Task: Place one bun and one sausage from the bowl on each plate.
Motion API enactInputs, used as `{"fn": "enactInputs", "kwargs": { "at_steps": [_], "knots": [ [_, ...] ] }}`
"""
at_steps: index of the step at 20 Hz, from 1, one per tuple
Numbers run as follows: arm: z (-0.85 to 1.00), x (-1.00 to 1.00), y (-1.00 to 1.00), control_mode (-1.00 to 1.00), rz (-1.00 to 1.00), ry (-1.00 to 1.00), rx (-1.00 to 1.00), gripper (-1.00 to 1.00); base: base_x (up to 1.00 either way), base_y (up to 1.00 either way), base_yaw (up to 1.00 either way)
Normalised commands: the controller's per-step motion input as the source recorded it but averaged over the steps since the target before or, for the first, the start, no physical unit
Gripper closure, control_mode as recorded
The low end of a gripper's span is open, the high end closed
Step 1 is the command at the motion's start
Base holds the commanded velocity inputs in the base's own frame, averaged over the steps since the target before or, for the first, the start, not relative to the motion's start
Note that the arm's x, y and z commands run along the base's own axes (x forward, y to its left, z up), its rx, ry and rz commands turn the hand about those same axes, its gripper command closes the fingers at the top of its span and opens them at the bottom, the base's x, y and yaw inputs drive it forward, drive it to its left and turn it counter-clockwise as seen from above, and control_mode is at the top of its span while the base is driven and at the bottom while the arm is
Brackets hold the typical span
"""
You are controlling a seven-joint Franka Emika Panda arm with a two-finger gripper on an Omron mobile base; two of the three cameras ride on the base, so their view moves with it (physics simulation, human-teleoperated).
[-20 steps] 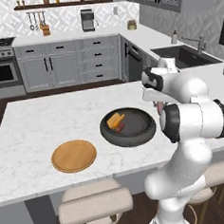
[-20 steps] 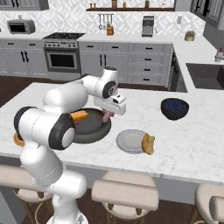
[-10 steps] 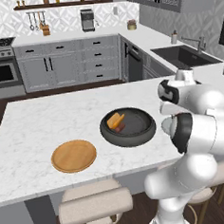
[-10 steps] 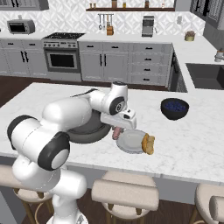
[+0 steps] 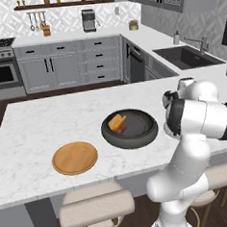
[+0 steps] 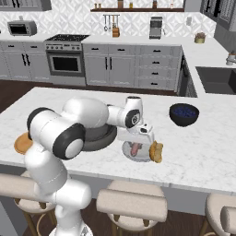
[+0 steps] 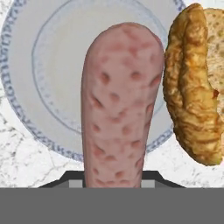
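Observation:
My gripper (image 6: 135,143) is shut on a pinkish sausage (image 7: 120,105) that hangs end-down just above the light grey plate (image 7: 48,65). In the right base view the sausage (image 6: 135,149) hangs over that plate (image 6: 126,153). A golden bun (image 7: 192,87) lies on the plate's rim, close beside the sausage but apart from it; the right base view shows this bun (image 6: 156,151) on the plate's right edge. The dark bowl (image 5: 140,127) holds another bun (image 5: 117,122) and a dark sausage (image 5: 122,129). The wooden plate (image 5: 74,158) lies bare to the bowl's left.
A glossy dark-blue bowl (image 6: 183,114) stands on the counter behind and to the right of the grey plate. My arm stretches across the dark bowl (image 6: 99,137) in the right base view. Stools line the counter's near edge (image 6: 131,203).
The arm has swung from over the dark bowl rightward to the grey plate, carrying the sausage, and has come down low over it. The grip has stayed the same.

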Motion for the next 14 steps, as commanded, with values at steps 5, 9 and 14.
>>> {"fn": "enactInputs", "kwargs": {
  "at_steps": [5, 9, 14],
  "knots": [
    [-0.05, 0.4, 0.0, -1.0, 0.0, 0.0, 0.0, 1.0, 0.0, 0.0, 0.0],
    [-0.33, 0.08, -0.06, -1.0, 0.0, -0.01, 0.0, 1.0, 0.0, 0.0, 0.0],
    [-0.03, 0.0, 0.0, -1.0, 0.0, -0.02, 0.0, -1.0, 0.0, 0.0, 0.0]
  ]
}}
